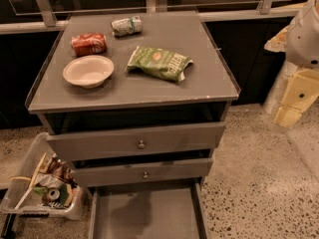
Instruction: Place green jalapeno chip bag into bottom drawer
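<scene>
The green jalapeno chip bag [158, 62] lies flat on the grey cabinet top [209, 83], right of centre; it is crinkled and has white lettering. The bottom drawer [147, 213] is pulled out at the foot of the cabinet, and its flat grey floor is bare. My gripper [290, 109] hangs at the right edge of the view, beside the cabinet's right side. It is above the level of the top, well away from the bag, and holds nothing that I can see.
On the cabinet top are a red soda can [88, 44], a crushed green-and-white can [126, 26] and a white bowl [88, 70]. Two upper drawers with round knobs [141, 144] are closed. A clear plastic bin of trash [42, 188] stands on the floor at the left.
</scene>
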Robot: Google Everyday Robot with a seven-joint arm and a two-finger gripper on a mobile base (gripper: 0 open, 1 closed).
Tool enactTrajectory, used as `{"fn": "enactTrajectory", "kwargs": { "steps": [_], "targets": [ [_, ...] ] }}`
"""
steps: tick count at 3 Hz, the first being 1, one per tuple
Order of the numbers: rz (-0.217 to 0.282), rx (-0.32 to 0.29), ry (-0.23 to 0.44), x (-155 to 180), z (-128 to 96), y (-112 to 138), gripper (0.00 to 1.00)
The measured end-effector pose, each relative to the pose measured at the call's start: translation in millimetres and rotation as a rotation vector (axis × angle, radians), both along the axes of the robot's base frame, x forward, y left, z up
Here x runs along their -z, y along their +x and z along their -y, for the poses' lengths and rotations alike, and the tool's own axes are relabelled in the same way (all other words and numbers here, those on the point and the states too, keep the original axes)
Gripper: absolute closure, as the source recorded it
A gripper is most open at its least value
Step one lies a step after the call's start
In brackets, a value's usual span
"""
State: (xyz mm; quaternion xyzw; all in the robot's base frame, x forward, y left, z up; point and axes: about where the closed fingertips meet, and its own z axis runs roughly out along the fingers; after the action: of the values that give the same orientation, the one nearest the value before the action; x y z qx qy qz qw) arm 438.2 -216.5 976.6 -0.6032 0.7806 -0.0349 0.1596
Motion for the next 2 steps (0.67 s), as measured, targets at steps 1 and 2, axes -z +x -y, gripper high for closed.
{"fn": "enactTrajectory", "kwargs": {
  "steps": [1,2],
  "targets": [
    [0.002,0.000,0.000,-0.4,-0.2,0.5,0.00],
    [0.030,-0.010,0.020,-4.4,-8.7,22.0,0.00]
  ]
}}
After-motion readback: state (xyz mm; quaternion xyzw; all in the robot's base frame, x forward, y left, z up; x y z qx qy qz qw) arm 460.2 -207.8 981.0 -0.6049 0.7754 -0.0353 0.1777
